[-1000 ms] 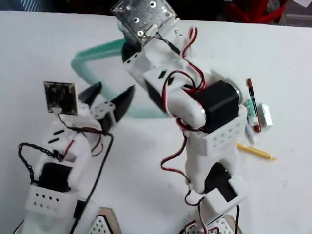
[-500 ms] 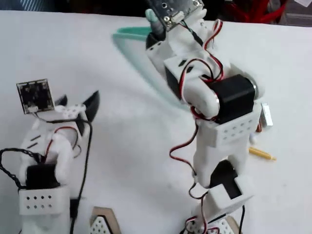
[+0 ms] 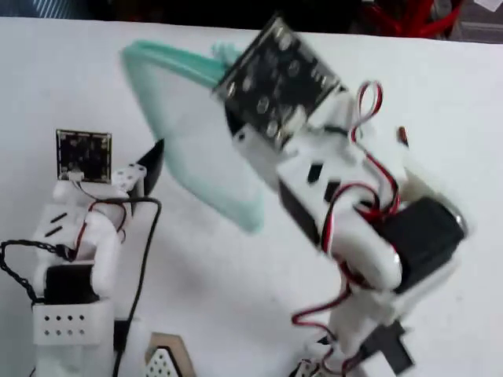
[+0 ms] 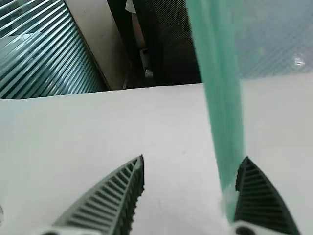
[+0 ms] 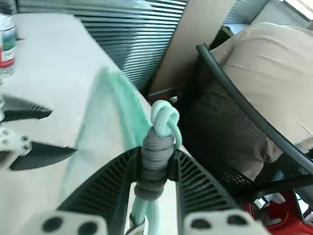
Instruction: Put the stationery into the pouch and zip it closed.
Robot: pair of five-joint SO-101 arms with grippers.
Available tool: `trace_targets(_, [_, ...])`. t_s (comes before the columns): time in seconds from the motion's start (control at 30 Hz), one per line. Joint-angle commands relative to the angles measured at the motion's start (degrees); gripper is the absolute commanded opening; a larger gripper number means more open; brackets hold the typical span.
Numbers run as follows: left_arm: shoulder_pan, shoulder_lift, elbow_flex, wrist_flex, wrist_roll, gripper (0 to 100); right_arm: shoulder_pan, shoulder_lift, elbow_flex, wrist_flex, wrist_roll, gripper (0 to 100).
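A see-through mint-green pouch (image 3: 185, 129) hangs tilted above the table. My right gripper (image 5: 155, 157) is shut on the pouch's knotted grey and mint zip cord (image 5: 157, 147), and the pouch (image 5: 100, 134) trails away below it. In the high view the right arm's camera board (image 3: 279, 82) covers that grip. My left gripper (image 4: 188, 196) stands open over the white table, with the pouch's green edge (image 4: 220, 98) just inside one fingertip (image 4: 257, 191). In the high view the left gripper (image 3: 149, 166) sits beside the pouch's lower edge. A brown pen tip (image 3: 402, 135) peeks out behind the right arm.
The white table (image 3: 236, 314) stretches across the view. A wooden base corner (image 3: 161, 357) sits at the near edge. A bottle (image 5: 6, 41) stands on the table far off, and a black mesh chair (image 5: 230, 132) is behind the table.
The right arm has swung toward the near side and lifted the pouch, which now hangs spread out to the left. The left arm has shifted slightly, its gripper still open.
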Motion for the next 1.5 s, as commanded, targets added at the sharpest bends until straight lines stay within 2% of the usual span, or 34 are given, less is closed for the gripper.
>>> trace_targets(0.0, [1.89,0.22,-0.88,-0.97,-0.70,30,-2.07,-6.81,7.03,-0.04,2.20,1.7])
trace_targets(0.13, [3.65,0.22,-0.88,-0.62,-0.70,39,-2.77,-12.62,11.43,-0.13,2.81,1.7])
trace_targets(0.3, [6.73,0.22,-0.97,0.35,-4.31,40,-2.33,-16.40,12.40,-0.22,2.90,1.7])
trace_targets(0.5, [7.08,-1.45,-1.23,7.03,-3.96,40,4.44,-14.29,14.51,-1.80,2.37,1.8])
trace_targets(0.63, [7.78,-10.59,-3.96,15.47,-2.29,40,7.52,-10.59,18.02,-3.56,2.29,1.8])
trace_targets(0.87, [21.23,-28.62,-4.75,26.37,-1.67,39,7.43,-8.22,19.52,-5.67,1.93,1.8])
trace_targets(1.07, [25.63,-29.58,-4.22,27.08,6.15,38,7.08,-7.87,20.31,-7.25,-7.65,1.8])
trace_targets(1.33, [30.11,-25.71,-1.93,20.31,17.32,38,5.93,-8.31,21.27,-15.08,-33.58,1.8])
trace_targets(1.47, [31.78,-22.81,-2.11,19.52,18.37,38,5.76,-7.87,21.45,-15.69,-41.05,1.8])
